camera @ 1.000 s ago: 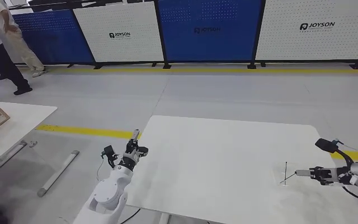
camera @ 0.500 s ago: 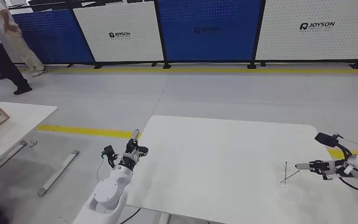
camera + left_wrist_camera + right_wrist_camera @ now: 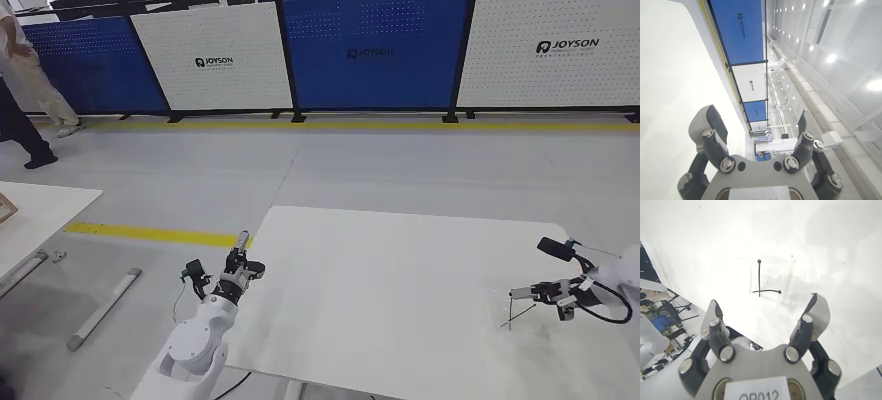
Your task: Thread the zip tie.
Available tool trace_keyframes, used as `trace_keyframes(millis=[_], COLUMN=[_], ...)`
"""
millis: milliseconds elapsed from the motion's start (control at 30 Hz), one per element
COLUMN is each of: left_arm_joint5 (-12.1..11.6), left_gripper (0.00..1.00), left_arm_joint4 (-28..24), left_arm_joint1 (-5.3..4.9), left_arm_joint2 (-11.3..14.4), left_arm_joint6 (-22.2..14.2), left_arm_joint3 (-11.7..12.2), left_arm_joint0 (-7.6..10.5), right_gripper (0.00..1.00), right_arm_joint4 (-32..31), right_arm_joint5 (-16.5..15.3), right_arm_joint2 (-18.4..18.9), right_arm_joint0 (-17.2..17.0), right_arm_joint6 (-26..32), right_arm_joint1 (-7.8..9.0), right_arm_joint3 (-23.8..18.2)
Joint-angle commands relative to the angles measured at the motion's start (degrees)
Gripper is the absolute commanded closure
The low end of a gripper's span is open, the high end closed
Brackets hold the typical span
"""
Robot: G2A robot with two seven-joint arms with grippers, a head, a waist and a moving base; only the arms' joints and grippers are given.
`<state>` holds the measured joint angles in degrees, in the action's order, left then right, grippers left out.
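Movement on the right edge of the top view: the right gripper (image 3: 532, 285) now sits higher and further left in the frame than a second ago, its lower finger creeping in over the white rectangular table (image 3: 400, 300) towards the thin black plastic zip tie (image 3: 511, 305); half a second back that finger is short of the tie, and now its tip hangs just beside it, though I cannot tell whether they touch.

From the right wrist, the right gripper (image 3: 764, 299) has its jaws spread wide and holds nothing; the zip tie (image 3: 759, 279) lies in the centre of that frame, just beyond the fingertips, as two thin black strands crossing at a right angle, each ending in a small square head; whether that is one tie or two I cannot tell.

Over at the left edge of the table, the left gripper (image 3: 243, 255) is in the same spot through all three top frames; the left wrist view shows the left gripper (image 3: 759, 113) released as well, with nothing between the pads.

My read: this is the approach to the pick-up; nothing is threaded yet, and the tie itself does not shift across the frames.
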<state>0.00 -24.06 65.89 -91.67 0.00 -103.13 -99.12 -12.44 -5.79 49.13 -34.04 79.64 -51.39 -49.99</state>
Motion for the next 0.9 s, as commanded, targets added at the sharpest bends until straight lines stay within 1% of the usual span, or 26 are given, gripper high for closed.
trace_keyframes(millis=[0,167,233,333,433,467,500,600,633,700,867], left_arm_joint5=[0.00,0.00,0.00,0.00,0.00,0.00,0.00,0.00,0.00,0.00,0.00], left_gripper=[0.00,0.00,0.00,0.00,0.00,0.00,0.00,0.00,0.00,0.00,0.00], left_arm_joint4=[0.00,0.00,0.00,0.00,0.00,0.00,0.00,0.00,0.00,0.00,0.00], left_arm_joint1=[0.00,0.00,0.00,0.00,0.00,0.00,0.00,0.00,0.00,0.00,0.00], left_arm_joint2=[0.00,0.00,0.00,0.00,0.00,0.00,0.00,0.00,0.00,0.00,0.00], left_arm_joint6=[0.00,0.00,0.00,0.00,0.00,0.00,0.00,0.00,0.00,0.00,0.00], left_arm_joint3=[0.00,0.00,0.00,0.00,0.00,0.00,0.00,0.00,0.00,0.00,0.00], left_arm_joint0=[0.00,0.00,0.00,0.00,0.00,0.00,0.00,0.00,0.00,0.00,0.00], right_gripper=[0.00,0.00,0.00,0.00,0.00,0.08,0.51,0.62,0.64,0.66,0.65], right_arm_joint4=[0.03,0.03,0.05,1.03,1.26,1.24,1.23,0.72,0.43,0.02,-1.05], right_arm_joint5=[-0.04,-0.04,0.40,-1.10,-1.87,-1.92,-1.92,-1.66,-1.31,-0.84,0.26], right_arm_joint2=[0.04,0.04,0.67,2.01,2.86,3.02,3.17,3.23,3.14,2.90,1.69], right_arm_joint0=[-0.03,-0.03,-0.31,-1.15,-1.60,-1.67,-1.79,-1.89,-1.87,-1.76,-0.86], right_arm_joint6=[0.00,0.00,-1.69,-2.25,-2.23,-2.21,-2.18,-2.02,-1.98,-1.86,-1.24], right_arm_joint1=[0.02,0.02,0.21,0.72,1.09,1.17,1.23,1.31,1.29,1.20,0.59], right_arm_joint3=[-0.05,-0.05,1.12,1.69,1.88,1.85,1.73,1.34,1.27,1.14,2.23])
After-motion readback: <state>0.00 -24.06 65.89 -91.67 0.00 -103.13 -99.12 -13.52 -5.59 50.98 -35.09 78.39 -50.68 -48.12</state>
